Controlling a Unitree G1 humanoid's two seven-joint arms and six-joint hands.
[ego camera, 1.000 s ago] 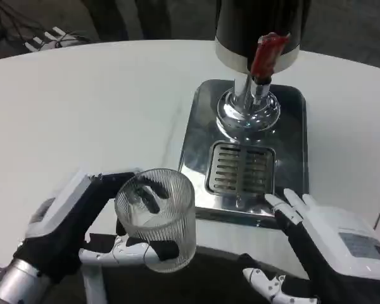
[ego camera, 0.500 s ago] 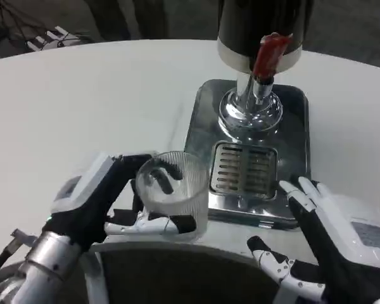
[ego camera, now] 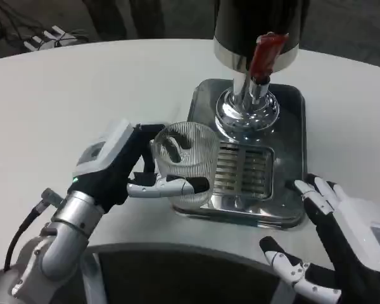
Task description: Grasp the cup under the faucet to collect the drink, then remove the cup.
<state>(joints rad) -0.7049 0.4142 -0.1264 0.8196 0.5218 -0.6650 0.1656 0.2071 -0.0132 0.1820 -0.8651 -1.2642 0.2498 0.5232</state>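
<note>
A clear ribbed glass cup (ego camera: pixel 189 159) is held upright by my left hand (ego camera: pixel 117 164), fingers wrapped around its wall and thumb along its front. The cup hangs over the left edge of the steel drip tray (ego camera: pixel 202 120), just left of the slotted grate (ego camera: pixel 246 170). Behind it stands the dispenser (ego camera: pixel 256 28) with its red faucet lever (ego camera: pixel 265 54) and chrome base (ego camera: pixel 248 111). The cup looks empty. My right hand (ego camera: pixel 345 244) is open with fingers spread at the lower right, beside the tray's front right corner.
The white round table (ego camera: pixel 82 88) stretches left and behind. A dark curved edge of my body (ego camera: pixel 177 275) fills the bottom. White robot hand fingers show at the far left table edge.
My left hand has carried the cup forward and to the right, from the table's front edge to the tray's left edge. The right hand shifted slightly right and higher.
</note>
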